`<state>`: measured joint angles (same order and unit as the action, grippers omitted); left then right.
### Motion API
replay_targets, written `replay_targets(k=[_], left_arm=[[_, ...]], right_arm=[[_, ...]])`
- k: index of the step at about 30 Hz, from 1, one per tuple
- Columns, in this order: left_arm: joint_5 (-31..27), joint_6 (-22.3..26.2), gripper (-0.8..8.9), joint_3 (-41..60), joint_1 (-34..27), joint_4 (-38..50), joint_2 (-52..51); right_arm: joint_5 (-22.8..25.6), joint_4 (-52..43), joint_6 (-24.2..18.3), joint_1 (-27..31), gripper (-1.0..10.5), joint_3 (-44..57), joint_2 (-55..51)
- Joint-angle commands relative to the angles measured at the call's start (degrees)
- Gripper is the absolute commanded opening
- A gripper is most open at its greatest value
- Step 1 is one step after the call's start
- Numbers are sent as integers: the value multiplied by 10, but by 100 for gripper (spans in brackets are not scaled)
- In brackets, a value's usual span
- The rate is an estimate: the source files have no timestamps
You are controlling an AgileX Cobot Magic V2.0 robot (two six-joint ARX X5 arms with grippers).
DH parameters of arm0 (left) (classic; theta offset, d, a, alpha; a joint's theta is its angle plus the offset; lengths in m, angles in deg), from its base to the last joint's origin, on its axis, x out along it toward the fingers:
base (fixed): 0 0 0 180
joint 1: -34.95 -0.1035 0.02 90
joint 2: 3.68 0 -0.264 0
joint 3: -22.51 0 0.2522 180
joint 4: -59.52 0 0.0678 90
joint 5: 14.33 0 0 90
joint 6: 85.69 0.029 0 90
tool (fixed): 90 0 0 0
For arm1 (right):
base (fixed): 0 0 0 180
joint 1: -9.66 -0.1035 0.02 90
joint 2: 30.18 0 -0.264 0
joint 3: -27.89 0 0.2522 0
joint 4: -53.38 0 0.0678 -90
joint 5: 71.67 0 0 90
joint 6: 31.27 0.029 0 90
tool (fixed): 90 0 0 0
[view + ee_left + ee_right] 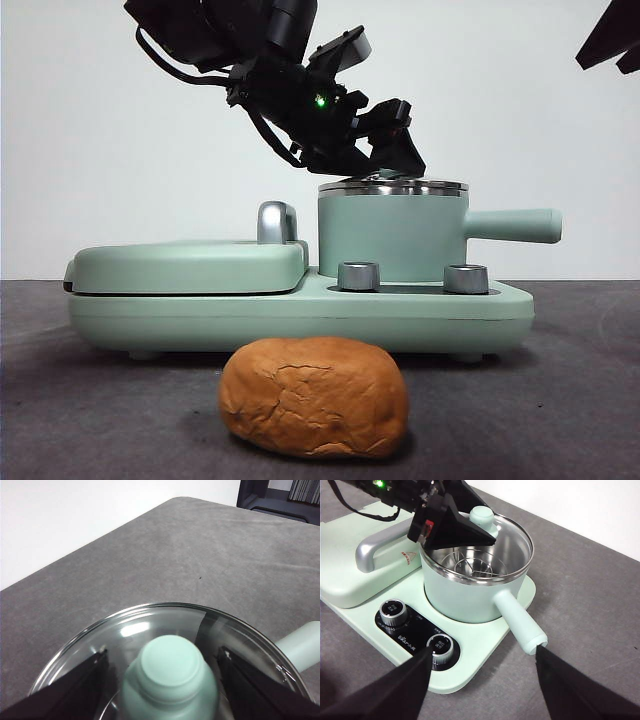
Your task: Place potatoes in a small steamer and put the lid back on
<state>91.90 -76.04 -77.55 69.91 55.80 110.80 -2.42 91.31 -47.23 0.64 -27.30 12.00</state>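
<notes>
Claw of the left arm [162, 680] is spread astride the lid's knob [167, 672], not yet pinched; the lid [512, 530] sits on the small steamer [392, 235]. A shallow grip could let the knob slip. Only a wire rack [472, 567] is seen inside. The potato [313, 396] lies on the near worktop [560, 400]; the right claw [482, 680] waits, spread.

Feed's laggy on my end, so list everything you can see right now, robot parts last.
potato: 1, orange-brown, on the table in front of the cooker
small steamer: 1, mint green with steel rim, on the cooker base
lid: 1, clear glass with green knob, on the steamer
griddle cover: 1, mint green, beside the steamer
dials: 2, silver, on the base front
table: 1, grey
left end effector: open, jaws either side of the lid knob
right end effector: open, waiting to the right of the cooker
</notes>
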Motion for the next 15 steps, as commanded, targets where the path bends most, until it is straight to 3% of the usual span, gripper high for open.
replay_targets(k=[1,5,11,15], left_arm=[[-2,6,339,-16,5,2,14],[-2,6,319,-17,5,2,14],[-2,6,103,-17,5,2,12],[-2,6,13,-17,5,2,10]], right_arm=[[2,-6,10,-3,327,-10,5],[3,-5,10,-2,327,-10,5],[3,-5,10,-2,327,-10,5],[13,-5,10,-2,327,-10,5]])
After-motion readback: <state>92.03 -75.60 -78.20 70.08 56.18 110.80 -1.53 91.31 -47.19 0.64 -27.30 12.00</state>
